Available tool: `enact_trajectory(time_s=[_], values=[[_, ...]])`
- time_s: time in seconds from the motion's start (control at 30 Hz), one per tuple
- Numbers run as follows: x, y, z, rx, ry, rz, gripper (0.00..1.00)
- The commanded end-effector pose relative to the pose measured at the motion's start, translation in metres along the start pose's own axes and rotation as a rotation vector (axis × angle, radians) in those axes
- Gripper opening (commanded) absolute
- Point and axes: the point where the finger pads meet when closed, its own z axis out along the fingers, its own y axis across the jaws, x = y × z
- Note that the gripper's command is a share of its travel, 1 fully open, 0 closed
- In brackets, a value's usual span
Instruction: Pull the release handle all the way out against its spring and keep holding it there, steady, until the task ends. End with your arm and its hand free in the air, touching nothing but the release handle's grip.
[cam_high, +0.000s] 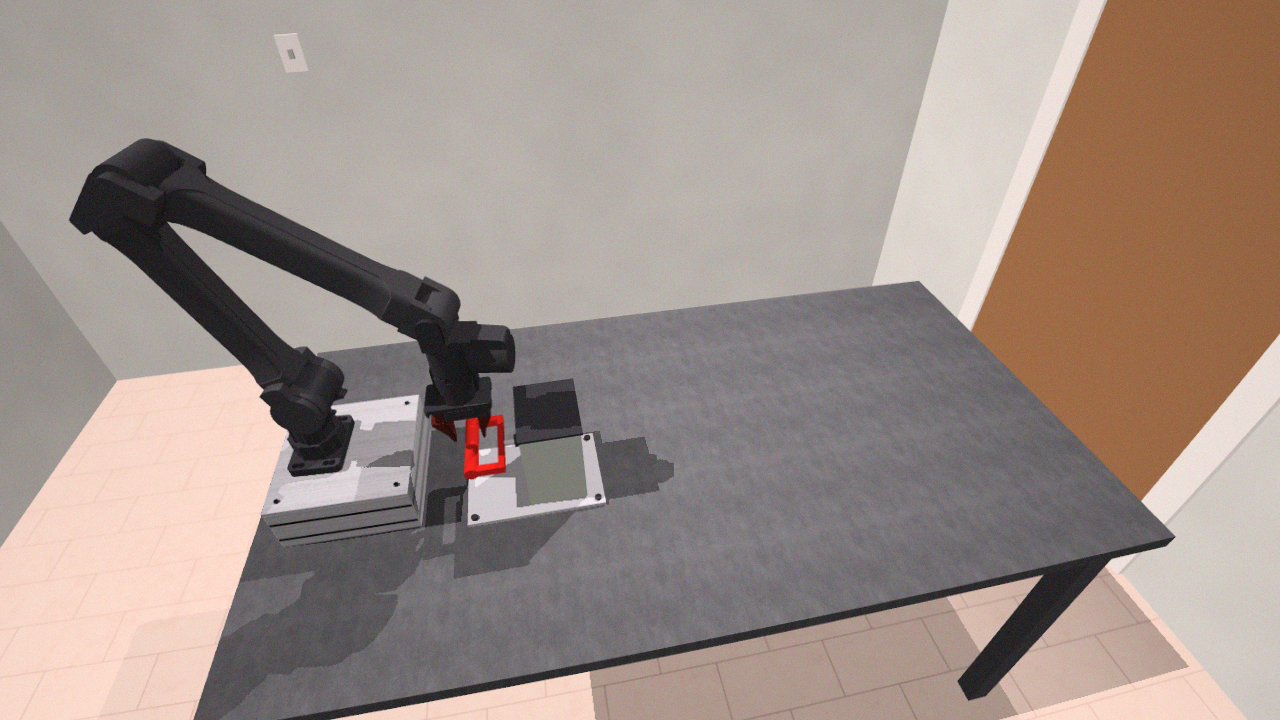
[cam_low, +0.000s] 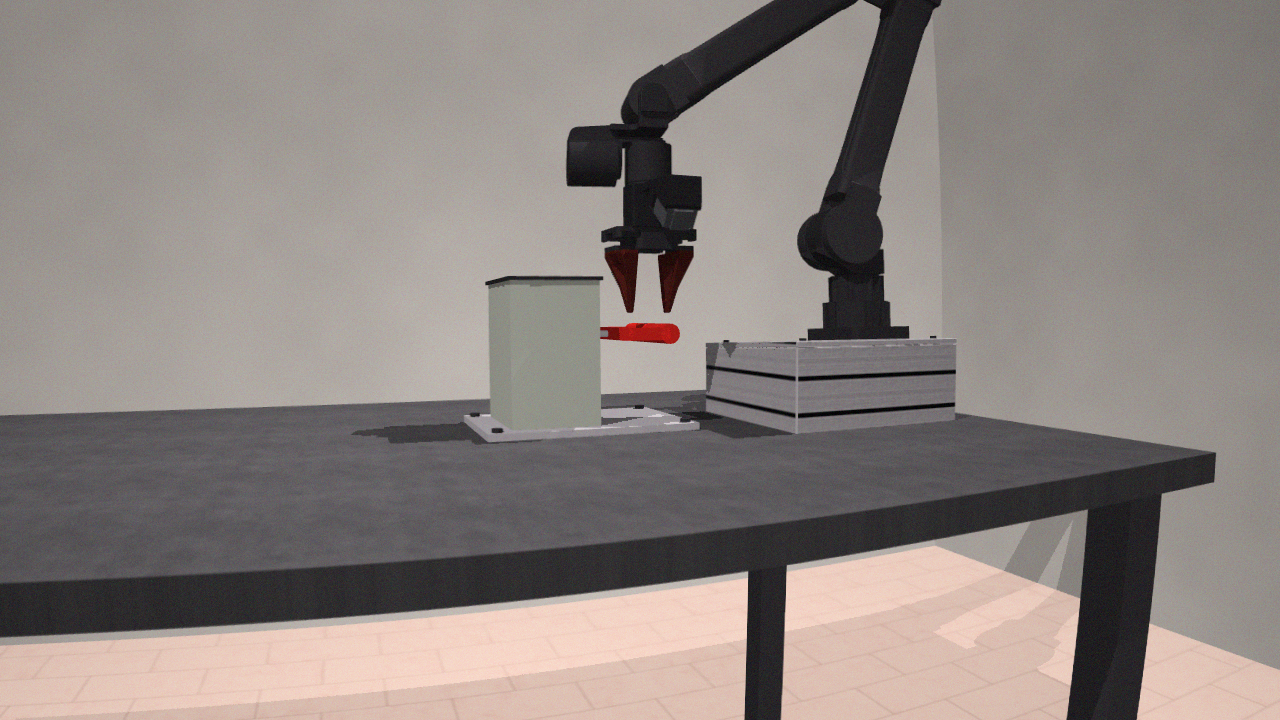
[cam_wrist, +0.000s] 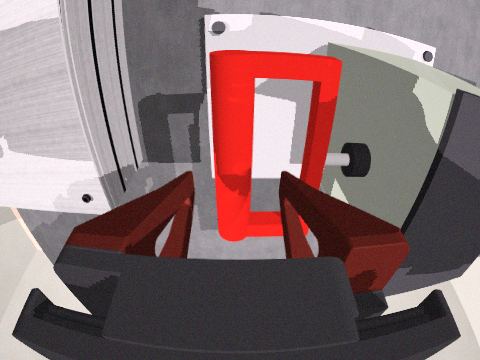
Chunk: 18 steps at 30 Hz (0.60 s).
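While half-spread and holding nothing, gripper (cam_low: 649, 306) just above red release handle (cam_low: 640, 333), fingertips apart from it.

On the tabletop (cam_low: 268, 483), the housing box (cam_low: 543, 353) stands on a base plate (cam_low: 487, 428), beside the arm's pedestal block (cam_low: 832, 385). The release handle (cam_low: 642, 333) projects from the box toward the pedestal. The gripper (cam_low: 650, 304) hangs just above the handle, apart from it, fingers part-open.
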Motion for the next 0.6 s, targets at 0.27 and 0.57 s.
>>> enact_trajectory(time_s=[0.27,0.57], values=[[0.0024,0.0009,0.006,-0.01,-0.005,-0.005,0.48],[0.0023,0.0023,0.0073,-0.013,-0.006,-0.005,0.48]])
